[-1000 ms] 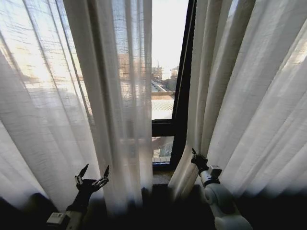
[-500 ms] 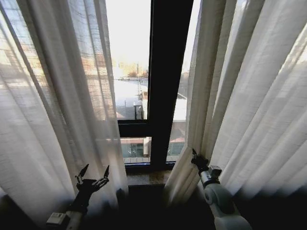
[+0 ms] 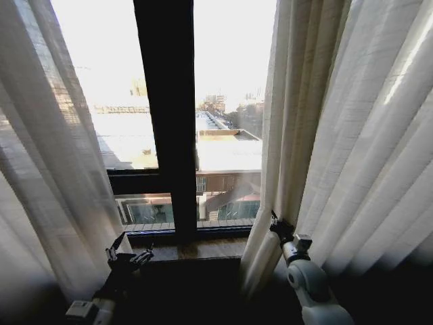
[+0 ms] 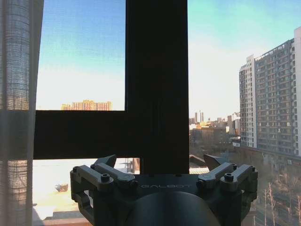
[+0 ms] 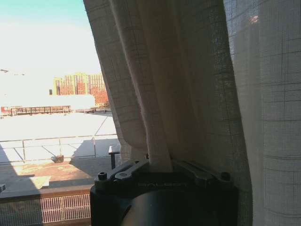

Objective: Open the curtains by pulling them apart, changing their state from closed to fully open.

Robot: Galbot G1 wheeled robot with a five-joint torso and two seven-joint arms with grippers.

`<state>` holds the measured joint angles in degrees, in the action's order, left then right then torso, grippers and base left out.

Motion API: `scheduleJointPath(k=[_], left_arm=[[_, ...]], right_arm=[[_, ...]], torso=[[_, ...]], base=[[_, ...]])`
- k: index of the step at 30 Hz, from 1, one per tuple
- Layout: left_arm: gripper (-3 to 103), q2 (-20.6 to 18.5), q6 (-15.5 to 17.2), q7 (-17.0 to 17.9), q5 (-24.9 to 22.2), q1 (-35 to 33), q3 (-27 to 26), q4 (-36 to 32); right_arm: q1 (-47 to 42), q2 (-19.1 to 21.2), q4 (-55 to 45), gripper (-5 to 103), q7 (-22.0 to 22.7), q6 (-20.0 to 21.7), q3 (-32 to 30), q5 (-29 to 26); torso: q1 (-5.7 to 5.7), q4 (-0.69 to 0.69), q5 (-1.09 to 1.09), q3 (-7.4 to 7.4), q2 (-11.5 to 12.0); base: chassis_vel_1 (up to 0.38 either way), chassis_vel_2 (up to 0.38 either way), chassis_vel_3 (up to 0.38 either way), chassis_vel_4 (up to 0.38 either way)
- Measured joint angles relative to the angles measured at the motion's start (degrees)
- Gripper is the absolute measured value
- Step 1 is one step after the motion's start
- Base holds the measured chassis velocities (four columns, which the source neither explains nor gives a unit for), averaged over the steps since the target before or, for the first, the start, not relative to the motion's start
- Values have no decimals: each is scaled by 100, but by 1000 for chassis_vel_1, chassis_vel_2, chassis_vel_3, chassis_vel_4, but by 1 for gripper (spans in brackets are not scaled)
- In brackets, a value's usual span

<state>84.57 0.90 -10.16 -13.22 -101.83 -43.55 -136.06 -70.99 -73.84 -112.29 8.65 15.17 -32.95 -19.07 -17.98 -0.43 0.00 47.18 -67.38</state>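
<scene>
Two curtains hang apart with bare window between them; the right curtain [image 3: 352, 135] bunches in thick folds at the right, the left curtain [image 3: 47, 176] drapes down the left side; the dark window frame [image 3: 166, 115] stands upright in the gap; the right gripper [image 3: 276, 223] is pinched tight on a fold of the right curtain's inner edge; low at the left, the left gripper [image 3: 130, 249] spreads its fingers wide, holding nothing, just beside the left curtain.
</scene>
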Motion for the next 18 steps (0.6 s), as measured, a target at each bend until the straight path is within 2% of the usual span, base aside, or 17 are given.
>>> scheduleJointPath(k=[18], left_arm=[[100,69,-18,-18,22,-58,6,9]], right_arm=[[-12,-11,55,0,-14,-105,-11,25]], torso=[[-1,-1,0,0,0]], base=[[-347,-354,352,358]])
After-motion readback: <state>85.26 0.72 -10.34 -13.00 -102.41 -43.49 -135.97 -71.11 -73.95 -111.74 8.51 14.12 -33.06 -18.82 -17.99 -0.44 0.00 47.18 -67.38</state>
